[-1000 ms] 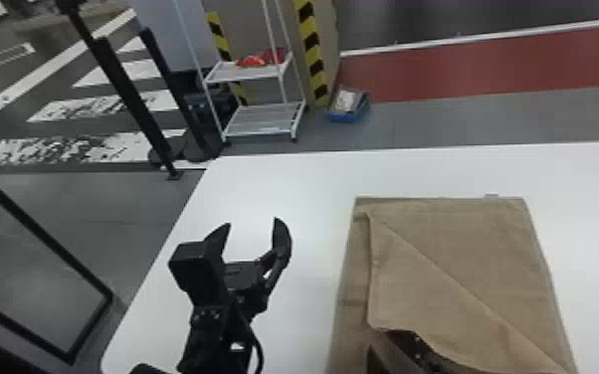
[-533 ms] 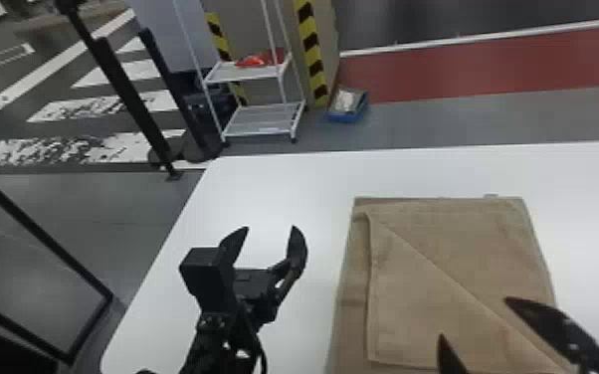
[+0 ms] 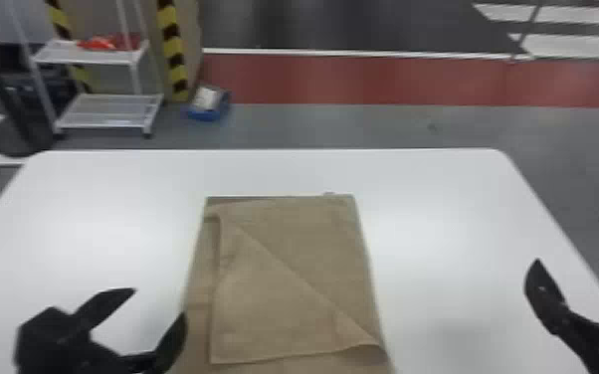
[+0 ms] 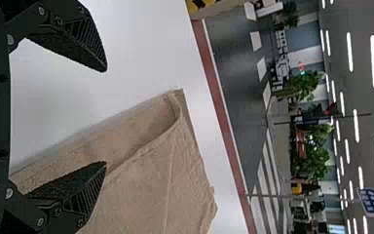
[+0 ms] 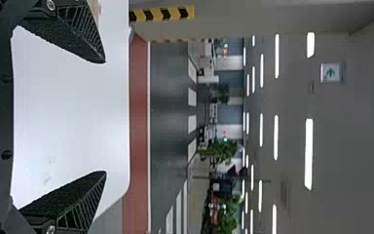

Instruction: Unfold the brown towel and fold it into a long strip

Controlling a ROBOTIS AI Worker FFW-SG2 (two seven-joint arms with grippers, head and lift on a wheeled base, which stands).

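Note:
The brown towel (image 3: pixel 288 278) lies on the white table, its upper layer folded over with a diagonal edge from upper left to lower right. My left gripper (image 3: pixel 160 302) is open at the towel's left side, its right finger by the towel's left edge. In the left wrist view my left gripper (image 4: pixel 106 117) has its fingers wide apart, one in front of the towel (image 4: pixel 151 175), holding nothing. Over the table's right side, away from the towel, my right gripper (image 3: pixel 574 271) stands open. The right wrist view shows my right gripper (image 5: pixel 105 117) with nothing between its fingers.
The white table (image 3: pixel 443 214) extends to both sides of the towel and beyond its far end. On the floor behind it stand a white shelf rack (image 3: pixel 109 112) at the left and a blue box (image 3: pixel 209 103).
The head view has turned toward the right. My right gripper has moved off the towel to the right and opened clear of it; my left gripper is now nearer the towel's left edge.

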